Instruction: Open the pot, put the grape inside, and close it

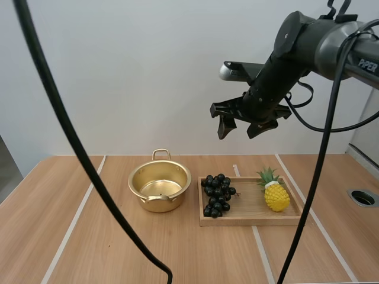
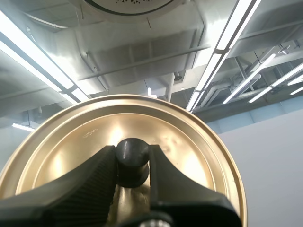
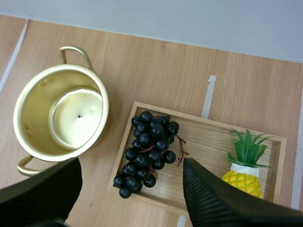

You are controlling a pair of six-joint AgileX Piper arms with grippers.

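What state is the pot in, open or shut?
Open: the pot sits lidless and empty; the left gripper's jaws pinch the lid's knob.

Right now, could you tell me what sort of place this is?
Likely a robot test bench, not a kitchen: a lined wooden table, a tray of grapes and a pineapple, an open pot, its lid in my left claw.

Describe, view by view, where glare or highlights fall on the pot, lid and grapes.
High view: even light, the pot gleams inside. Left wrist view: glare patches on the lid held by the left pincer. Right wrist view: small highlights dot the grapes.
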